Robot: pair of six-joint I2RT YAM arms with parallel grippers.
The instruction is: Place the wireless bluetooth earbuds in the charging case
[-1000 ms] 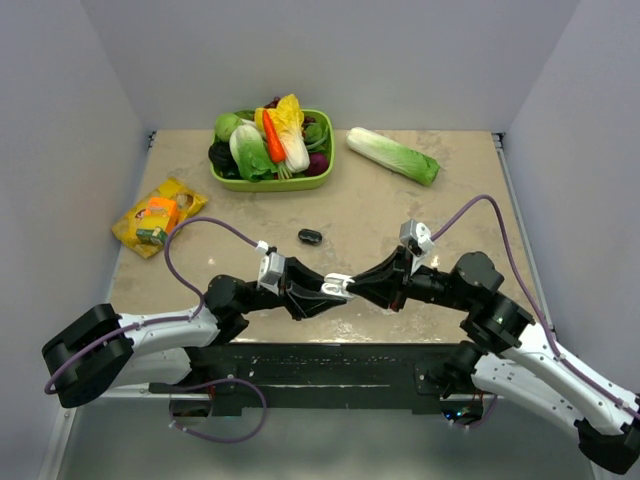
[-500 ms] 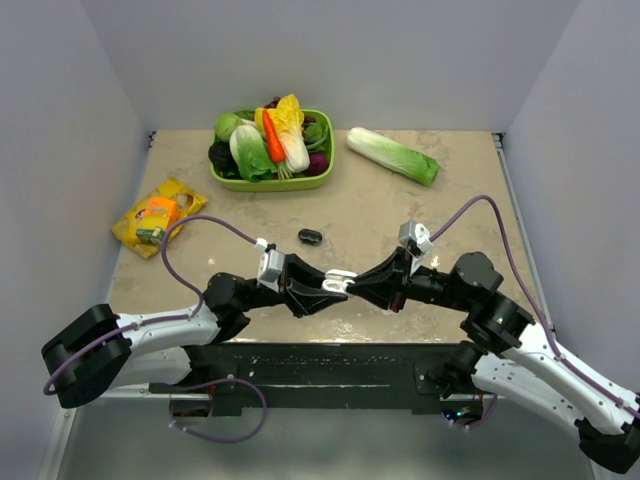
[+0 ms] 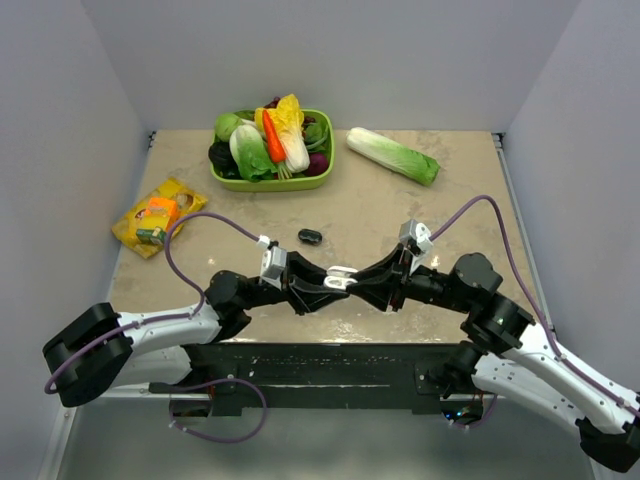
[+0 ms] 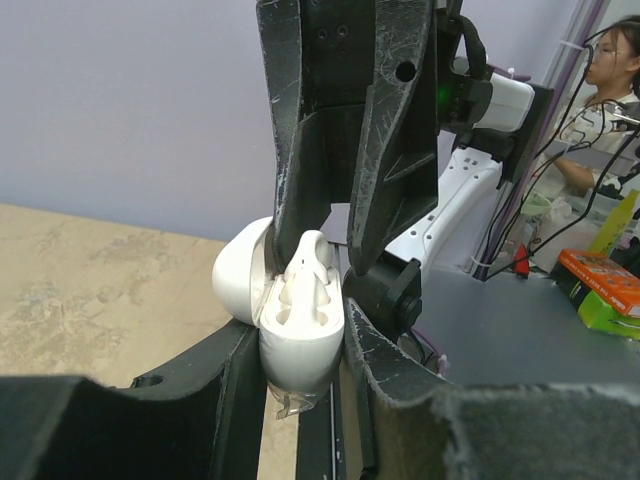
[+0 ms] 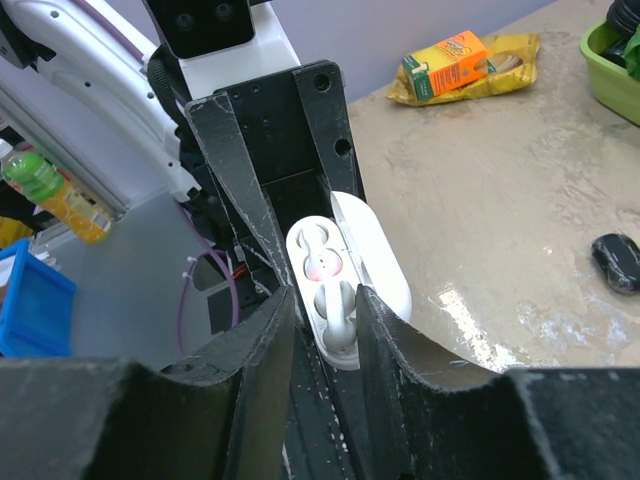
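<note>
**Earbud seated in the held case, right jaws parted around it**

The two arms meet over the near middle of the beige marbled counter [image 3: 450,200], their jaws pointing at each other. The left jaws are closed on the small smooth white oval plastic charging case [image 4: 300,345], one finger against each long side of its lower shell. The case is lifted off the counter. Its hinged lid [image 5: 385,262] stands open, swung to one side of the left jaws.

The right jaws reach onto the case from the opposite side and straddle one tiny white rounded plastic earbud [image 5: 338,312]. This earbud sits in a socket of the case, between the right jaws' two fingers. In the right wrist view the jaws are parted, with a thin strip of the case showing between one finger and the earbud, so they do not appear to pinch it. The neighbouring socket [image 5: 320,262], just beyond the right jaws' tips, shows a pinkish spot.

A small black oval object [image 3: 309,236] lies on the counter just beyond the meeting jaws. Farther beyond them a green plastic basket [image 3: 270,186] holds mixed vegetables, and a long pale-green napa cabbage [image 3: 392,155] lies to its right. A yellow crinkled snack packet [image 3: 158,215] lies well off to the left of the left jaws.
</note>
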